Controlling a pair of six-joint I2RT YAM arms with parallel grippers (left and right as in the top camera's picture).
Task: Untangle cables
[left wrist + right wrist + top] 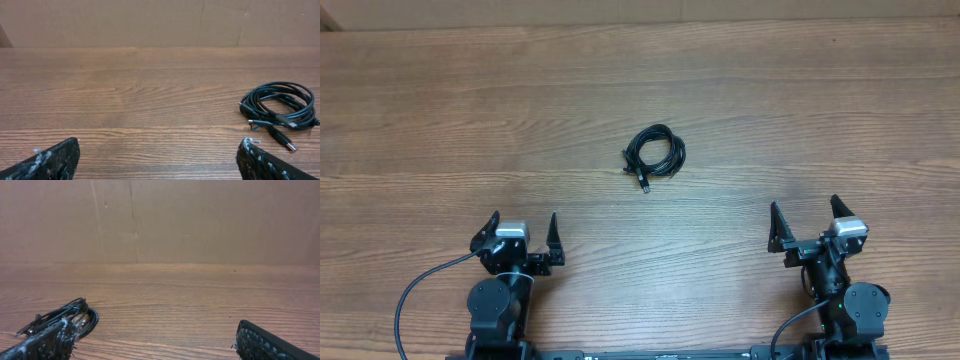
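Seeing left gripper (523,220) splayed wide, nothing between the fingers, low at near left. Same for right gripper (804,205) at near right: wide, empty. Both well apart from the cables (677,155). Finding those as one small black coiled bundle on the wooden table (470,120), mid-table, farther out, roughly between the two arms. Can make out a plug end (645,187) poking out on the near side. Cardboard wall (150,22) at far edge.
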